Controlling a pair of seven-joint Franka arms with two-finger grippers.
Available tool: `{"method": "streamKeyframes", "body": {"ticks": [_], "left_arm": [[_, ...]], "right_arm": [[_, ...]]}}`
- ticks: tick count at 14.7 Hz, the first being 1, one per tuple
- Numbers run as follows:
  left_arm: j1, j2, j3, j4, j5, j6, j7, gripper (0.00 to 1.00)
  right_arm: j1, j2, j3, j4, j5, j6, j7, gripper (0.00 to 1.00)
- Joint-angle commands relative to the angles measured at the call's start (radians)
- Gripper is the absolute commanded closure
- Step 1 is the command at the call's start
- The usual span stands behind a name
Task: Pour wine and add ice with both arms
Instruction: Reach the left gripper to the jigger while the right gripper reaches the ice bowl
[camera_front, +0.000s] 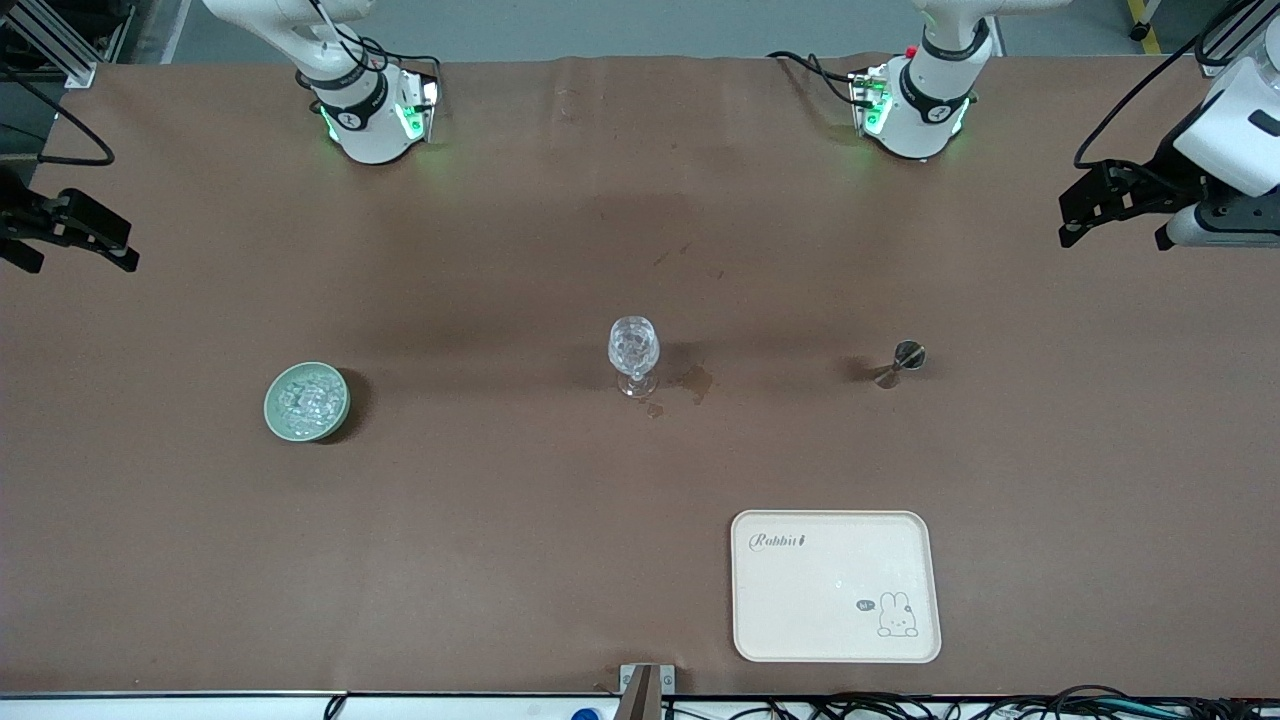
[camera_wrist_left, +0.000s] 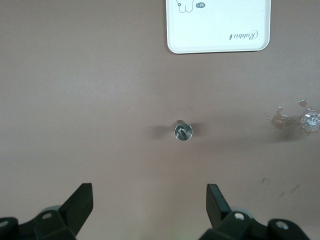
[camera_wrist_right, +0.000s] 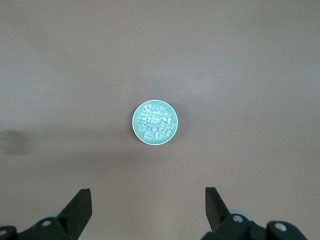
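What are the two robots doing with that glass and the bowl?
Nothing is being held yet. The left gripper hangs open over the small metal cup, and the right gripper hangs open over the green bowl of ice. The glass stands in the middle of the table beside a small spill. A rabbit tray lies nearer the front camera.

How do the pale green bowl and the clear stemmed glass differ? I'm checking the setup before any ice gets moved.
The pale green bowl is opaque, low and wide; the clear stemmed glass is see-through, tall and narrow on a foot. The bowl sits toward the right arm's end of the table, the glass near the middle. Brown stains mark the table beside the glass; none show by the bowl. The bowl is heaped with ice; the glass's contents are unclear. Both stand upright.
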Motion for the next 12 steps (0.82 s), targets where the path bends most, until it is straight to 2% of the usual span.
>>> {"method": "streamKeyframes", "body": {"ticks": [1, 4, 8, 12], "left_arm": [[0.003, -0.002, -0.001, 0.015, 0.018, -0.016, -0.001, 0.0], [0.003, 0.005, 0.005, 0.029, 0.021, -0.015, -0.001, 0.0], [0.006, 0.138, 0.005, 0.031, 0.005, 0.005, 0.019, 0.0], [0.032, 0.281, 0.01, 0.029, -0.096, 0.07, -0.008, 0.0]], "right_arm": [[-0.002, -0.002, 0.001, 0.002, 0.005, 0.002, 0.015, 0.0], [-0.004, -0.002, 0.001, -0.004, 0.006, 0.001, 0.015, 0.0], [-0.004, -0.004, 0.001, -0.007, 0.009, 0.002, 0.014, 0.0], [-0.001, 0.01, 0.001, -0.033, 0.009, 0.045, 0.014, 0.01]]}}
